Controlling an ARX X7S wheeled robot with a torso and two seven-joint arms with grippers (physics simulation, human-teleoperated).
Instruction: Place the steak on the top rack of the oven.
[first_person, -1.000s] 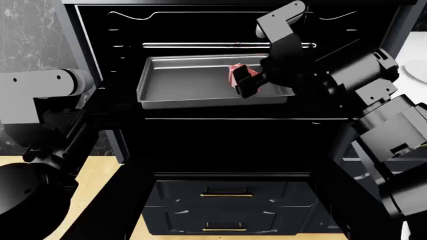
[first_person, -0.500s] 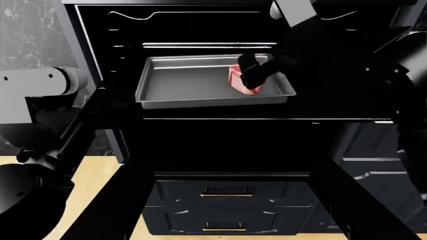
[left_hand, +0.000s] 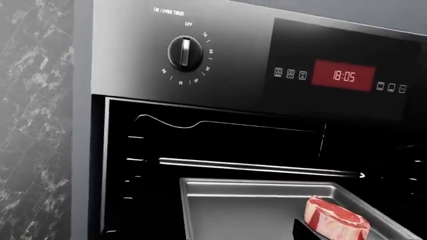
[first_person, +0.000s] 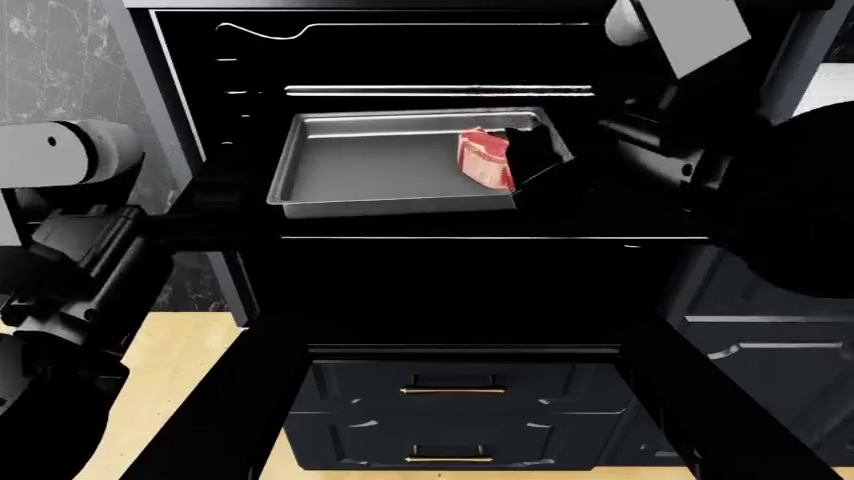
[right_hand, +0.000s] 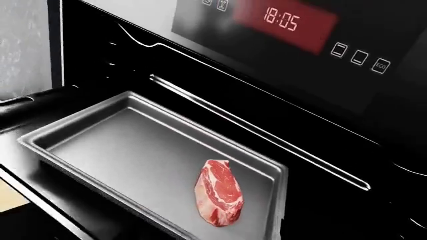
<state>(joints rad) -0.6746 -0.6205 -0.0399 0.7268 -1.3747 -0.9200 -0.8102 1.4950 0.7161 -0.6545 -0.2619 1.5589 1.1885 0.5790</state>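
The steak (first_person: 485, 158) lies flat in the right part of a silvery baking tray (first_person: 360, 165) inside the open oven (first_person: 200, 60). My right wrist view shows the steak (right_hand: 219, 192) whole on the tray (right_hand: 133, 145), with no finger on it. My right gripper (first_person: 537, 160) is a black shape just right of the steak and covers the tray's front right corner. A wire rack bar (first_person: 441, 90) runs above the tray. From the left wrist, the steak (left_hand: 337, 220) sits behind a black finger (left_hand: 303, 231). My left gripper is in view, left of the tray.
The oven door hangs open below the cavity (first_person: 467, 300). Dark drawers with brass handles (first_person: 454, 388) sit underneath, over a wooden floor (first_person: 187, 360). A marble wall (first_person: 54, 60) flanks the oven's left. The control panel carries a knob (left_hand: 185, 52) and a red clock (left_hand: 343, 76).
The finger that lay over the steak has come off it, and the steak stays in the tray. My right arm has risen up and to the right.
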